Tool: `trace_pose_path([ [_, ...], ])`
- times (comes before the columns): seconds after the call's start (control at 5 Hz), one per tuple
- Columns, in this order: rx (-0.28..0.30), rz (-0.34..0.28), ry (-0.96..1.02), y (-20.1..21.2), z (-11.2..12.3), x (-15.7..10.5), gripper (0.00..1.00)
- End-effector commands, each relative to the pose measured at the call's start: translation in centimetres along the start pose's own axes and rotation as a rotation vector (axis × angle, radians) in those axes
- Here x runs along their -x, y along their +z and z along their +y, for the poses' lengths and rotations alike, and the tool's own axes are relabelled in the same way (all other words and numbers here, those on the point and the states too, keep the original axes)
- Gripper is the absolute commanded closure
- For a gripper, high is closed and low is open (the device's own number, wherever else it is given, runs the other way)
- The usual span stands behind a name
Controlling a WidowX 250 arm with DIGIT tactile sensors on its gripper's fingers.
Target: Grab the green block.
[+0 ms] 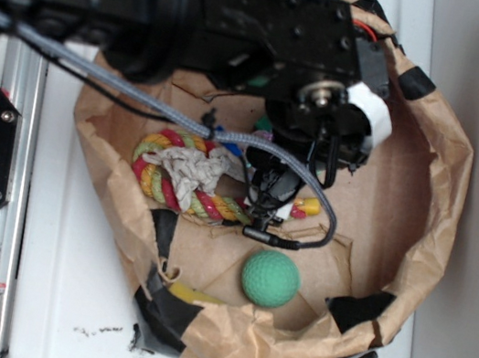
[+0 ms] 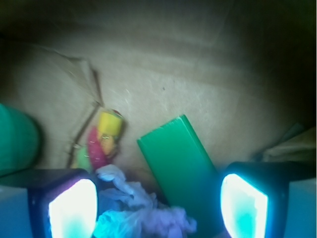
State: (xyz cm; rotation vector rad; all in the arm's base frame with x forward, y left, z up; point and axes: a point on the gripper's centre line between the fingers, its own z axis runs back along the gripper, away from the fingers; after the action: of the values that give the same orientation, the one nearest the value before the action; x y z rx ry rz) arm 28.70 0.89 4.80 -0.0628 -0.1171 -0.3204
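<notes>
Green block (image 2: 178, 171) lying flat on the brown paper floor, seen from the wrist between the two glowing pads (image 2: 74, 208), nearer the right-hand one and slanting from about 11 o'clock down toward 5 o'clock. Gripper (image 2: 158, 206) spread wide, pads well apart, clamped on nothing; lower end of the slab running out of sight beside the right pad, contact there impossible to judge. Crumpled pale rag (image 2: 136, 210) bunched at 6 o'clock between the pads, touching the block's left edge. Red-and-yellow rope toy (image 2: 106, 136) at 9 o'clock of the block, just beside it. Round green ball (image 2: 17, 139) at the far left edge of the wrist view; from the exterior view, well apart at 6 o'clock of the gripper (image 1: 279, 191). Block itself hidden under the black arm (image 1: 205, 6) in that view. Everything sitting inside a crumpled brown paper bag (image 1: 445, 197) patched with black tape (image 1: 165, 310), on a white table (image 1: 61, 296).
</notes>
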Motion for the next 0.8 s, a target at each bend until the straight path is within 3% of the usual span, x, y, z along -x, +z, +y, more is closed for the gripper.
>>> trace_pose_path([
  [0.0,-0.043,0.001,-0.123,-0.8,0.4,-0.6,0.0],
  [0.6,-0.075,0.078,-0.258,-5.4,0.7,0.0,0.0],
])
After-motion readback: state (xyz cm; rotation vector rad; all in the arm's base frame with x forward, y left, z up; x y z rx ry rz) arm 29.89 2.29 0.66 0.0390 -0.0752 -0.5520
